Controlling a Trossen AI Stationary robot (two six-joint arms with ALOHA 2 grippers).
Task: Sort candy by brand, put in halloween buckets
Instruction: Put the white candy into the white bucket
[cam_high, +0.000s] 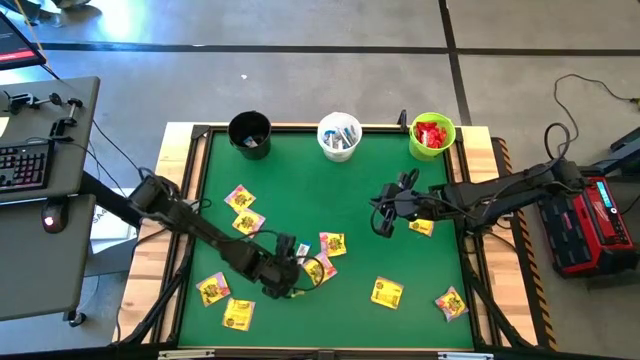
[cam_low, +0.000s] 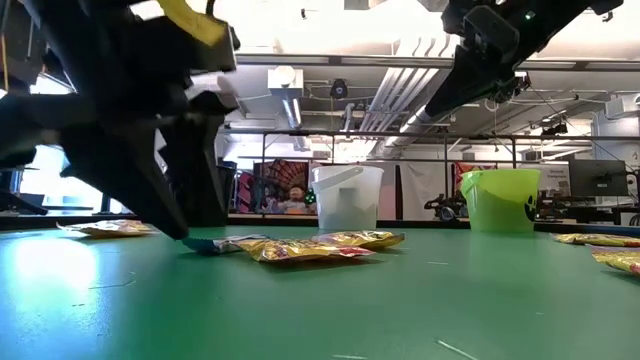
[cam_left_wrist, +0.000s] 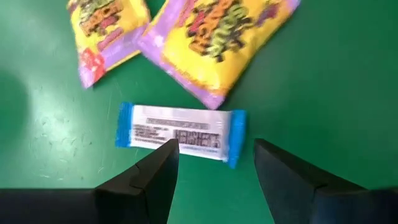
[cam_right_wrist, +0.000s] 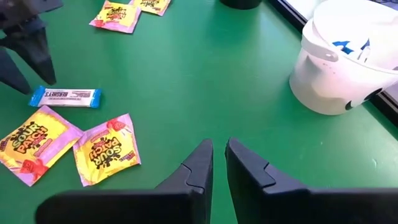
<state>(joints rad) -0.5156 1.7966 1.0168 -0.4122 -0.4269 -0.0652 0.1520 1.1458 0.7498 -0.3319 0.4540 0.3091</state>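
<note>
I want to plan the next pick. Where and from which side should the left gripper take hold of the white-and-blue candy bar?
Grip the white-and-blue candy bar at its middle, across the narrow width, coming straight down from above. It lies flat on the green table, and the open left gripper points between its middle and one end. A yellow packet lies close by its far long edge, so keep the fingers narrow.

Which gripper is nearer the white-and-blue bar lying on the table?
Left. The left gripper hangs open right over the white-and-blue bar; the right gripper is off toward the white bucket.
</note>
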